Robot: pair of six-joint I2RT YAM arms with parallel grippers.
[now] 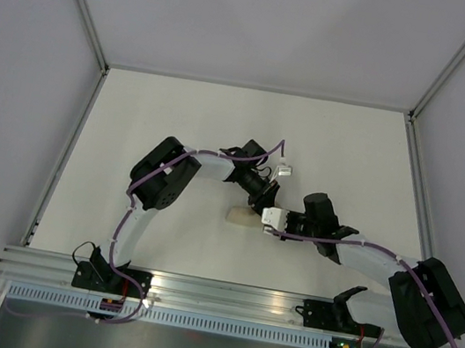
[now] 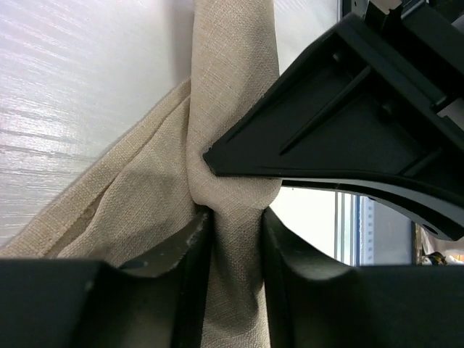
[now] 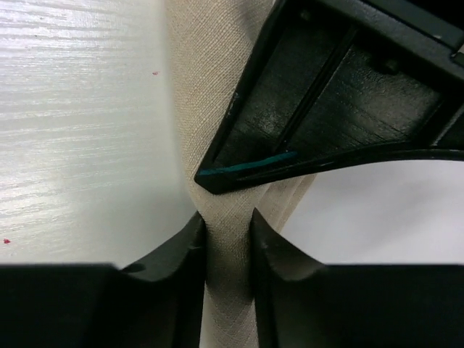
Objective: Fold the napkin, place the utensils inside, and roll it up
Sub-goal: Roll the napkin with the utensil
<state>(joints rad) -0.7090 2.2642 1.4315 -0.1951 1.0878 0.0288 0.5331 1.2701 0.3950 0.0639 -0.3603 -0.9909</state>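
Pinches the napkin (image 2: 232,94), bunched into a narrow beige strip, in the left gripper (image 2: 233,221), jaws drawn narrow on the cloth. Clamps the same strip in the right gripper (image 3: 226,228), jaws just as narrow. Held near the table (image 1: 179,120) centre, a little toward 6 o'clock. Fans looser folds toward 8 o'clock in the left wrist view.

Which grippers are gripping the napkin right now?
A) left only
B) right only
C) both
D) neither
C: the wrist views show the left gripper and the right gripper each shut on a bunched strip of the napkin, the cloth squeezed between the fingers.
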